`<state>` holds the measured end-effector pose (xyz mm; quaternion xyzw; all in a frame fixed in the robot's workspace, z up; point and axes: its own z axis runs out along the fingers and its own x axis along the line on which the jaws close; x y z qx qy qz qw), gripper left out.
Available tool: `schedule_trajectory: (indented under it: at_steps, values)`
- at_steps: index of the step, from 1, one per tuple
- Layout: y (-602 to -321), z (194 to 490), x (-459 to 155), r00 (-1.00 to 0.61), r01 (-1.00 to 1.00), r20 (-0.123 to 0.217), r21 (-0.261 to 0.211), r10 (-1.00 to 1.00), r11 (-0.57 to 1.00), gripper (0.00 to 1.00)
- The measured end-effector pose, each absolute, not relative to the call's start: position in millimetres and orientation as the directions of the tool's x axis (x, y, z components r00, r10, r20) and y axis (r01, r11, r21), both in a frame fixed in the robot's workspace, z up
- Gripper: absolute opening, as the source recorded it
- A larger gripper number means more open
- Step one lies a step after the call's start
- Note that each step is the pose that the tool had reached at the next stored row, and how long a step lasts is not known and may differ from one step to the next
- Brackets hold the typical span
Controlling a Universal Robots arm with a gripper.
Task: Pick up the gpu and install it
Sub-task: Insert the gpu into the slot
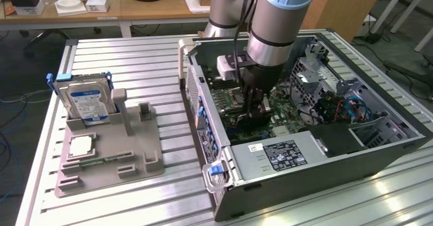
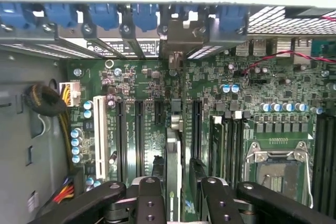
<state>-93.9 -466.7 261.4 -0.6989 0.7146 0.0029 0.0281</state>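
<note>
Gripper [image 2: 177, 195] fingers fill the near edge of the wrist view, black linkages either side, pads clamped on the gpu [image 2: 173, 156], which stands on edge between them with its long side running down toward the motherboard [image 2: 294, 85]. Biggest item is the open computer case [image 1: 297, 157] lying on its side on the slatted aluminium table [image 1: 121, 53], with the robot arm [image 1: 274, 28] reaching down into it. On the exterior view's left sits a grey fixture tray [image 1: 111, 157] holding an upright hard drive [image 1: 86, 100], a CPU chip [image 1: 82, 146] and a memory stick [image 1: 101, 160]. Inside the case: expansion slots [image 2: 139, 129] in a row, a white slot [image 2: 98, 135], the empty CPU socket [image 2: 277, 174], blue slot clips [image 2: 105, 17] along the rear edge. Card sits over the slot area, bracket end near the rear wall; whether it is seated I cannot tell. Judging: the card is light, rigid and thin, brittle with exposed components, so grip on the flat faces near the top edge, push straight down, no twisting.
</note>
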Motion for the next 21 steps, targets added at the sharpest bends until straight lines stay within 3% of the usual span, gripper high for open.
schedule_trajectory:
  at_steps: [15,18,21]
  values:
    - [-466.6,275.9,-93.9,-0.021,-0.999,-0.045,-0.038,-0.999,0.023,0.32]
    - [-466.7,276.1,-93.9,-0.021,-0.999,-0.044,-0.038,-0.999,0.023,0.14]
    - [-466.7,276.1,-93.9,-0.021,-0.999,-0.044,-0.038,-0.999,0.023,0.1]
